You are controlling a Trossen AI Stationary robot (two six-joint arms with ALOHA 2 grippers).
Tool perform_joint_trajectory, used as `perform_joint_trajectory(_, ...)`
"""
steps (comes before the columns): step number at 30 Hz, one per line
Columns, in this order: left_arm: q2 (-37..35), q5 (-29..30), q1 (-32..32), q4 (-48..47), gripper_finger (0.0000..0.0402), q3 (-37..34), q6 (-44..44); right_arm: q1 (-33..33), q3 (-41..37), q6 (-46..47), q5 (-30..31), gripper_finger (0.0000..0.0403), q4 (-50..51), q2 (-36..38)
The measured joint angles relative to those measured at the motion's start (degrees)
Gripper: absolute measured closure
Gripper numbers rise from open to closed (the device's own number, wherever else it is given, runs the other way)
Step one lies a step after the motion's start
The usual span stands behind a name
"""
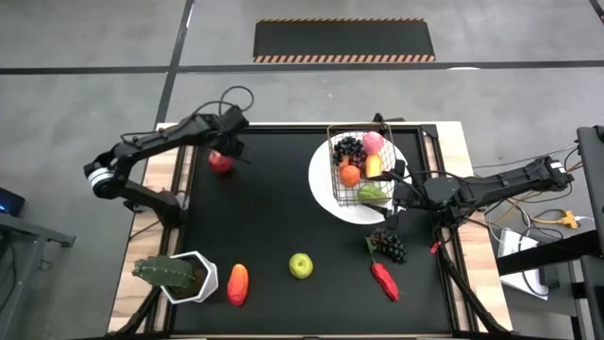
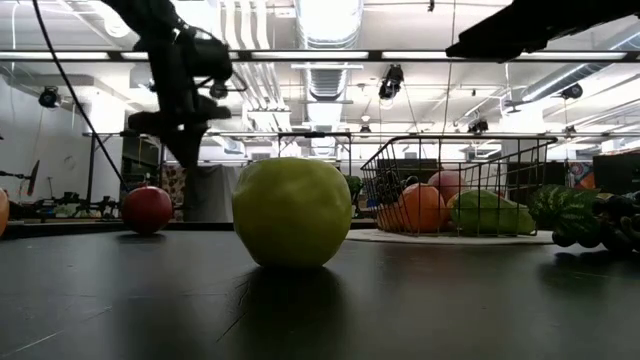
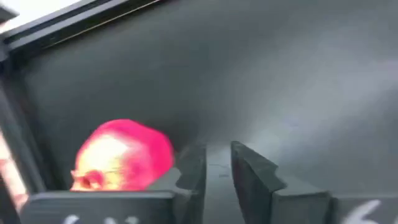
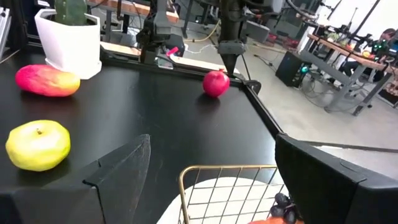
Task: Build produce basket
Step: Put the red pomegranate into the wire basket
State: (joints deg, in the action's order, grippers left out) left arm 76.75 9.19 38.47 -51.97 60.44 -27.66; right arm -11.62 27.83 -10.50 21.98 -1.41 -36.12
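Observation:
A red apple [image 1: 221,161] rests on the black mat at the far left; it also shows in the low view [image 2: 147,209] and beside my left fingers in the left wrist view [image 3: 123,155]. My left gripper [image 1: 230,144] hangs just above and beside it, fingers slightly apart, pointing down. The wire basket [image 1: 362,166] stands on a white plate [image 1: 326,194] and holds grapes, an orange, a peach and green produce. My right gripper [image 1: 394,181] is wide open at the basket's right side, and the basket rim [image 4: 227,169] shows between its fingers. A green apple [image 1: 300,265], a mango [image 1: 238,284], dark grapes [image 1: 387,246] and a red pepper [image 1: 385,280] lie on the mat.
A green cactus in a white pot [image 1: 181,276] stands at the near left corner. The mat's middle, between the red apple and the basket, is bare. The mat's raised frame [image 4: 261,106] runs close behind the red apple.

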Motion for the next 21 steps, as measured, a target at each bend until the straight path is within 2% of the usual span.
perform_joint_trajectory(6, 0.0, 1.3, 3.8, -0.1, 0.0263, -1.0, 1.8, 0.0, 0.0, 0.0, 0.0, 0.0077, 0.4, 0.0)
perform_joint_trajectory(8, 0.0, 6.0, 4.1, -1.3, 0.0238, -1.0, 2.8, 0.0, 0.0, -0.1, 0.0, 0.0076, 0.9, 0.0)
perform_joint_trajectory(10, 0.0, 13.4, 4.7, -4.6, 0.0216, -1.0, 1.0, 0.0, 0.0, -0.1, 0.0, 0.0076, 1.1, 0.0)
perform_joint_trajectory(12, 0.0, 16.4, 5.8, -7.4, 0.0202, -1.0, -0.7, 0.0, 0.0, -0.1, 0.0, 0.0076, 1.2, 0.0)
perform_joint_trajectory(16, -0.2, 12.2, 7.0, -7.9, 0.0194, -1.6, -0.5, 0.0, 0.0, -0.1, 0.0, 0.0076, 1.2, 0.0)
perform_joint_trajectory(21, 0.4, 11.5, 7.3, -7.1, 0.0194, -2.1, -0.4, 0.0, 0.0, -0.2, 0.0, 0.0076, 1.2, 0.0)
